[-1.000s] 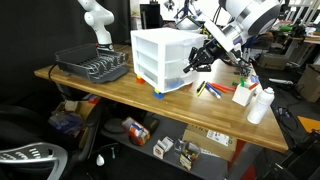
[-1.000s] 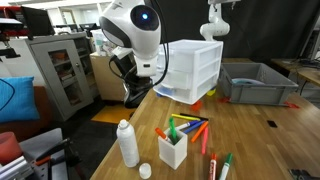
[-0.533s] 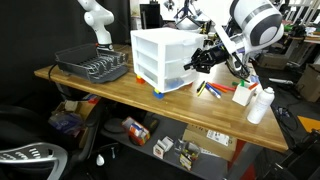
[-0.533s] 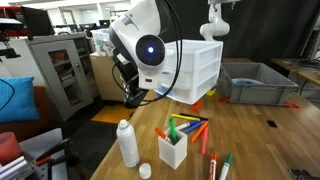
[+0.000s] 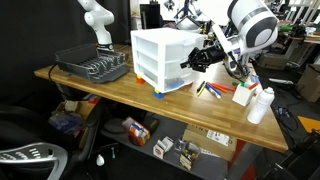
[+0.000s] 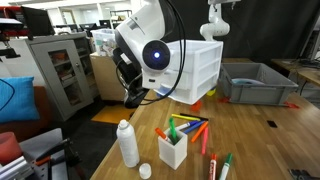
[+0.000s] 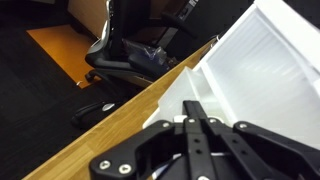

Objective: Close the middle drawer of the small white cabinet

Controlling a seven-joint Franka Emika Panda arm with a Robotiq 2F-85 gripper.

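Note:
The small white cabinet [image 5: 158,58] stands on the wooden table and shows in both exterior views [image 6: 197,68]. Its translucent drawers face my arm. The middle drawer [image 5: 172,63] sits close to flush with the drawer above it; a lower tray juts out at the base [image 5: 176,86]. My gripper [image 5: 189,62] is at the middle drawer's front, fingers pressed together. In the wrist view the shut fingertips [image 7: 194,108] point at the cabinet's white plastic front [image 7: 262,70]. In an exterior view the arm's body [image 6: 150,50] hides the fingertips.
A dark wire dish rack [image 5: 92,66] stands beside the cabinet; it shows as a grey bin [image 6: 256,80]. A cup of markers [image 6: 173,148], loose markers [image 6: 190,127] and a white bottle [image 6: 127,143] lie near the arm. A second white arm [image 5: 96,20] stands behind.
My gripper has moved a little toward the cabinet front and the wrist has turned. The cabinet itself has not shifted.

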